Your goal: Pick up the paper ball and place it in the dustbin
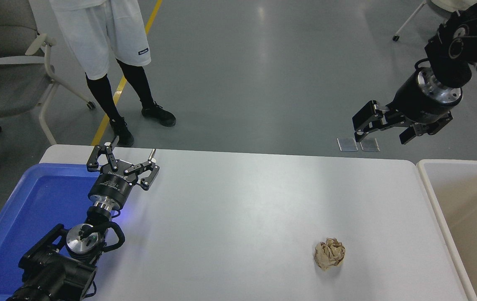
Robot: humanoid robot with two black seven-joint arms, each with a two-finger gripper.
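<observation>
Nearby, paper ball (329, 253) outside dustbin (432, 196)

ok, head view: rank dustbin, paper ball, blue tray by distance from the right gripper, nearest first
From the right gripper, raised beyond the table's far right edge, open:
1. dustbin, just below it at the right edge.
2. paper ball, on the table's near right part.
3. blue tray, far left, under the parked left gripper.
</observation>
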